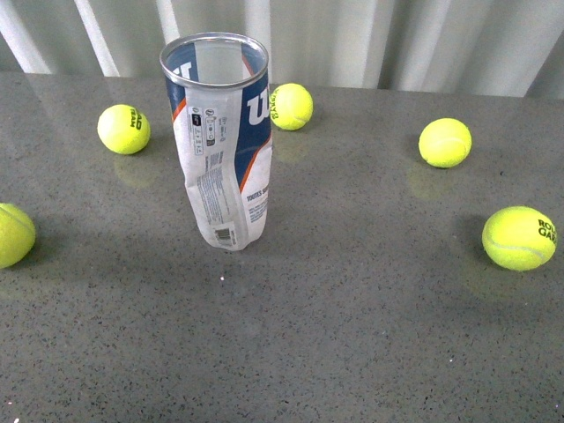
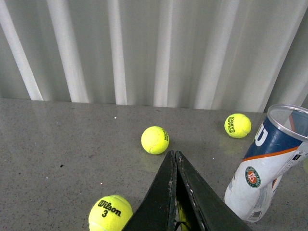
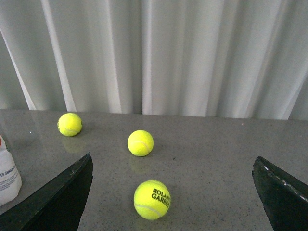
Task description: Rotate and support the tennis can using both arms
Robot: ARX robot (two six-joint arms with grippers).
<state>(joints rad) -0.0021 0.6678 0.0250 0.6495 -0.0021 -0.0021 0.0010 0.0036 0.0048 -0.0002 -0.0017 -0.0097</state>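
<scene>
The tennis can (image 1: 222, 145) stands upright on the grey table, open metal rim up, its middle dented, white-and-navy label with an orange stripe. Neither arm shows in the front view. In the left wrist view the can (image 2: 262, 168) stands off to one side of my left gripper (image 2: 175, 155), which is shut and empty, apart from the can. In the right wrist view only the can's white bottom corner (image 3: 7, 178) shows at the frame edge. My right gripper (image 3: 172, 166) is wide open and empty, a yellow ball (image 3: 152, 199) lying between its fingers.
Several yellow tennis balls lie on the table: far left (image 1: 123, 129), left edge (image 1: 12, 234), behind the can (image 1: 291, 107), right (image 1: 444, 142) and far right (image 1: 519, 238). A white curtain (image 1: 352, 40) hangs behind the table's far edge.
</scene>
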